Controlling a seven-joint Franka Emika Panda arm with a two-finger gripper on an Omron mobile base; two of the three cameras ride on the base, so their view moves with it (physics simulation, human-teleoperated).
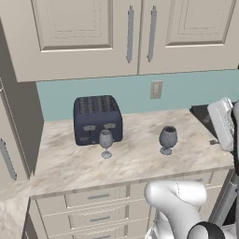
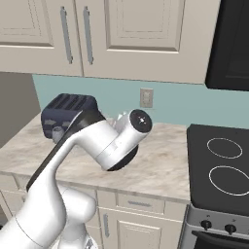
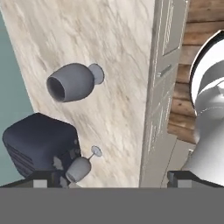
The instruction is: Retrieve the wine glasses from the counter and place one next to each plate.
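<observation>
Two smoky grey wine glasses stand upright on the beige marbled counter [image 1: 140, 161]. The left glass [image 1: 106, 143] is just in front of the toaster, and the right glass [image 1: 168, 139] stands apart to its right. My gripper [image 3: 113, 180] is open and holds nothing. Its white hand [image 1: 222, 122] hovers over the counter's right end, well to the right of the right glass. The hand view is rolled sideways: the nearer glass [image 3: 72, 82] looks large, and the farther glass [image 3: 79, 169] is beside the toaster [image 3: 41, 146]. The plates are out of view.
A dark blue toaster [image 1: 97, 119] sits at the back left of the counter. Cream wall cabinets [image 1: 130, 32] hang above it and drawers [image 1: 98, 198] lie below the front edge. A black stove top [image 2: 219, 165] adjoins the counter on the right. My arm [image 2: 97, 141] hides much of the counter.
</observation>
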